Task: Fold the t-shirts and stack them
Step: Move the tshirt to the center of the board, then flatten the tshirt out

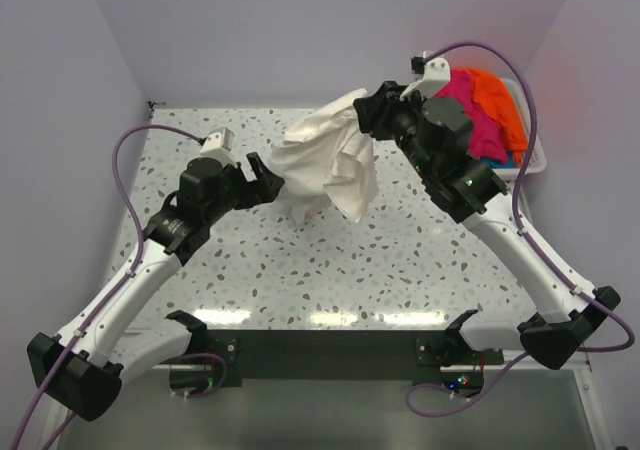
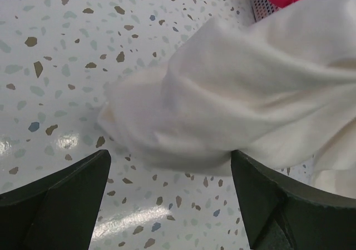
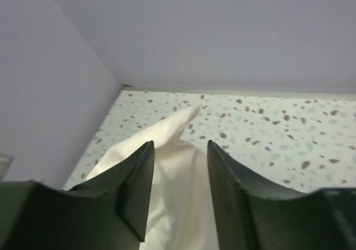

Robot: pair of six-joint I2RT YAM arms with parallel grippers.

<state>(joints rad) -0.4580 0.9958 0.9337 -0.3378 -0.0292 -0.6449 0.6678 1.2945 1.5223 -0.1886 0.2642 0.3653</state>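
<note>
My right hand (image 1: 366, 112) lets go of the large cream-white cloth t-shirt (image 1: 325, 165) high over the speckled surface (image 1: 400, 260) so it falls, my left hand (image 1: 269, 178) spread to catch its edge

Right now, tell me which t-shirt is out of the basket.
The cream-white t-shirt, falling from the right claw over the table; the pink, orange and teal ones lie in the basket.

There's one cream-white tee (image 1: 325, 160), one pink tee (image 1: 463, 98), one orange tee (image 1: 498, 100), one teal tee (image 1: 492, 156) and one basket (image 1: 532, 158).
</note>
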